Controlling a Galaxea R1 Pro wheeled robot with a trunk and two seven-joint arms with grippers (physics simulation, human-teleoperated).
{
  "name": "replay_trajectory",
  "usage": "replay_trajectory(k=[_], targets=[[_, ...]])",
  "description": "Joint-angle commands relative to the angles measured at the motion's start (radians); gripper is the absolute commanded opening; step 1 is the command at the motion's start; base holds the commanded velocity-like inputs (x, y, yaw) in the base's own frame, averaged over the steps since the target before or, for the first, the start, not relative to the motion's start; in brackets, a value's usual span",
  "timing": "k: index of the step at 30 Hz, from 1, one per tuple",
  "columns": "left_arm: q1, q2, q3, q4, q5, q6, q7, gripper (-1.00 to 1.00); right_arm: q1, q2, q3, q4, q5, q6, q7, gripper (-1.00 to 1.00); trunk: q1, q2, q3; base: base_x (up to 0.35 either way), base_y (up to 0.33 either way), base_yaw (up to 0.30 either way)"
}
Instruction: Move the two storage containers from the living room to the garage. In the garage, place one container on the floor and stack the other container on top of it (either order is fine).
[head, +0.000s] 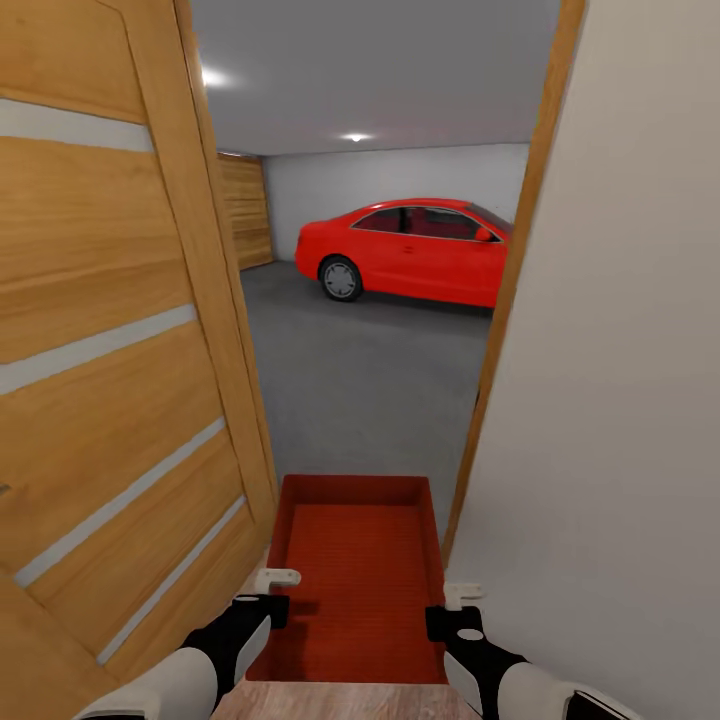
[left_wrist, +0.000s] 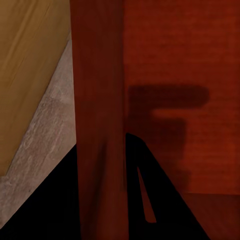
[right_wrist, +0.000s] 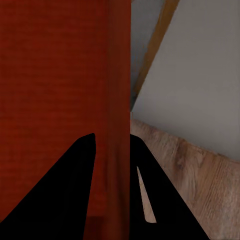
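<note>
One orange-red open-top storage container (head: 355, 570) hangs low in front of me, held level between both arms in the doorway to the garage. My left gripper (head: 275, 590) is shut on its left wall (left_wrist: 100, 100), with a dark finger on each side of that wall. My right gripper (head: 455, 605) is shut the same way on its right wall (right_wrist: 112, 75). The bin is empty inside. Beyond the doorway lies the garage's dark grey concrete floor (head: 370, 370).
An open wooden door (head: 110, 350) stands close on the left and a white wall (head: 620, 400) with a wood door frame (head: 510, 300) on the right, leaving a narrow passage. A red car (head: 420, 250) is parked at the garage's far side. Light wood planks (head: 330, 700) lie underfoot.
</note>
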Motion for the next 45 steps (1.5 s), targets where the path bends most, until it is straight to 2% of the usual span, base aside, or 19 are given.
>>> replay_trajectory(k=[1, 15, 34, 39, 45], targets=[[0.000, -0.001, -0.031, 0.007, 0.016, 0.004, -0.009, -1.00, -0.001, 0.000, 0.002, 0.001, -0.008, -0.006, -0.029, -1.00, 0.000, -0.002, -0.002, 0.000, 0.317, -0.001], [0.000, -0.001, -0.031, 0.008, 0.016, 0.003, -0.009, -1.00, -0.001, 0.001, 0.002, 0.001, -0.008, -0.006, -0.029, -1.00, 0.000, -0.002, -0.002, 0.000, 0.300, -0.001], [0.000, -0.001, -0.031, 0.007, 0.014, 0.002, -0.009, -1.00, -0.001, 0.001, 0.002, 0.001, -0.008, -0.006, -0.029, -1.00, 0.000, -0.002, -0.002, 0.000, 0.013, -0.251], [0.000, -0.001, -0.031, 0.007, 0.014, 0.002, -0.008, -1.00, -0.001, 0.001, 0.002, 0.001, -0.008, -0.006, -0.029, -1.00, 0.000, -0.002, -0.002, 0.038, 0.000, -0.066], [0.000, 0.000, -0.031, 0.007, 0.014, 0.002, 0.001, -1.00, -0.001, 0.000, 0.002, 0.001, -0.008, -0.006, -0.029, -1.00, 0.000, -0.002, -0.002, 0.266, 0.040, -0.006]])
